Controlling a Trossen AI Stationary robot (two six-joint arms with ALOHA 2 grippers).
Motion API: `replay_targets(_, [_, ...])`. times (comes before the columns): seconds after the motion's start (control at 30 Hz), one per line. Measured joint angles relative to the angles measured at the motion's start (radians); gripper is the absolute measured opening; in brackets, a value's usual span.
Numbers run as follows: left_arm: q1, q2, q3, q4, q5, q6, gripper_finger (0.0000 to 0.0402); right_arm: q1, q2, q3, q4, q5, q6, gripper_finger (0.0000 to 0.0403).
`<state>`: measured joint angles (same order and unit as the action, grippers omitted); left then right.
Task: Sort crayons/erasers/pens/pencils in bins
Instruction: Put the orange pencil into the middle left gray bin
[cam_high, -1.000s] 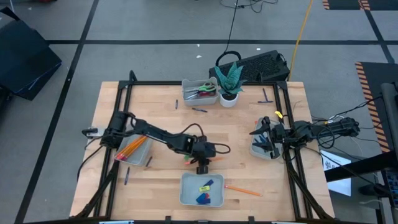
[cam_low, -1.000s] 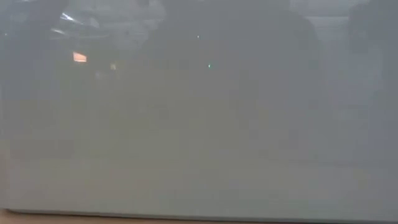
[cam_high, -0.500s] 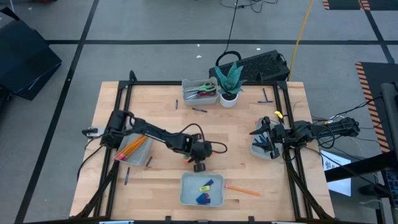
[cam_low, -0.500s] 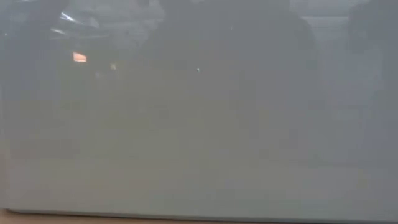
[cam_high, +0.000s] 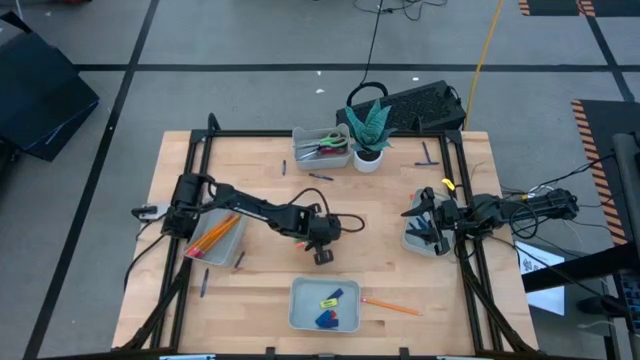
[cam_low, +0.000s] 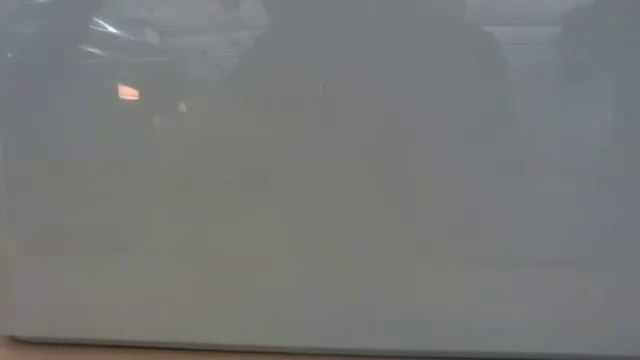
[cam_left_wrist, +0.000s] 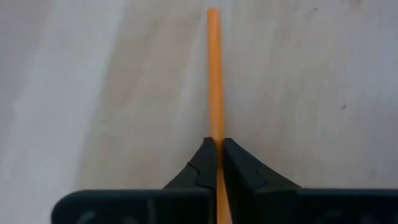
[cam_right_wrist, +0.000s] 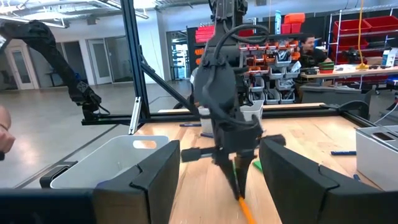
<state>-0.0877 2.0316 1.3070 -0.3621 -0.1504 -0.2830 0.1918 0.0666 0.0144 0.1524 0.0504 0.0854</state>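
Currently the left gripper (cam_high: 322, 256) sits near the middle of the table (cam_high: 260, 190), just beyond the near bin (cam_high: 300, 310) on the side away from the table's front edge. Its fingers (cam_left_wrist: 205, 165) are pressed onto an orange pencil (cam_left_wrist: 214, 74); in the left wrist view the pencil runs straight out from between the closed tips over bare wood. The right wrist view also shows this arm from across the table, the pencil's lower end (cam_right_wrist: 244, 208) close to the wood.

Near bin holds erasers: one yellow (cam_high: 328, 302), blue ones (cam_high: 326, 319) beside it. A second pencil (cam_high: 392, 307) lies loose on the table just to the right of the near bin.

Left of the near bin and farther back, a bin with several pencils (cam_high: 210, 238) sits under the left arm's base. A pen (cam_high: 203, 285) lies loose between that bin and the table's front edge.

Right gripper (cam_high: 428, 222) rests over the right-hand bin (cam_high: 412, 240), well right of the near bin; its fingers (cam_right_wrist: 155, 171) stand spread apart with nothing between them.

Far from the near bin, at the table's back edge: a bin with scissors (cam_high: 322, 148), a potted plant (cam_high: 368, 135) beside it, two pens (cam_high: 320, 177) loose in front.

Low view: only grey haze.
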Motion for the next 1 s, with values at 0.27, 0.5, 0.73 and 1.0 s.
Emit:
replay_targets(0.27, [0.015,-0.132,0.002,-0.03,0.001,-0.025,0.0001,0.0,0.0,0.0,0.0,0.0,0.0,0.0212])
replay_targets(0.5, [0.015,-0.292,0.004,-0.177,-0.033,-0.068,0.0001,0.0,0.0,0.0,0.0,0.0,0.0,0.0212])
replay_targets(0.73, [-0.009,-0.272,0.003,-0.209,-0.037,-0.143,0.0021,0.0,0.006,0.0,-0.004,0.0,0.0,0.0212])
replay_targets(1.0, [-0.079,-0.077,0.004,-0.034,-0.041,-0.136,0.0126,0.0,0.012,0.0,-0.004,0.0,0.0,0.0212])
